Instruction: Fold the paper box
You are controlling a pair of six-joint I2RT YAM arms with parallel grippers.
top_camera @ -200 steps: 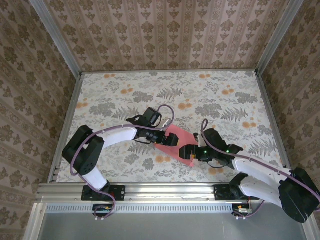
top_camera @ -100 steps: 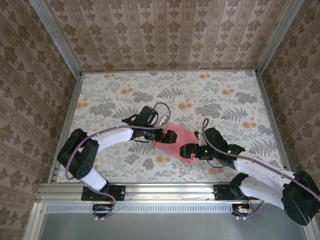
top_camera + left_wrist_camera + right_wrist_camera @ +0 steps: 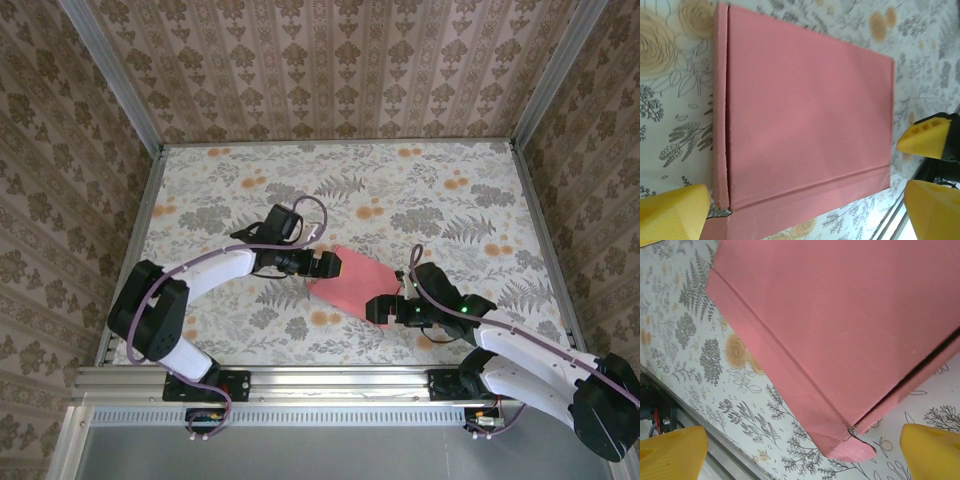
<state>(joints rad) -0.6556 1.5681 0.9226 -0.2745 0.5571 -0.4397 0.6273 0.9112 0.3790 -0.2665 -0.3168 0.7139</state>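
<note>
Two pincers stand wide and hold nothing: the left pincer (image 3: pixel 330 265) is at one end of the paper box (image 3: pixel 352 282) and the right pincer (image 3: pixel 378 308) is at the other. The box lies flat on the worktop (image 3: pixel 430 190), near the front middle, pink side up. It looks almost all folded (I think so, anyway). But one corner has a little round tab (image 3: pixel 856 450) poking out, and a dark gap (image 3: pixel 935 352) shows along that side. With nothing pressing down, that side could pop open. A pincer that bumps the box could also slide it or turn it, because the card looks thin and light. A hard push could squash the corner.
</note>
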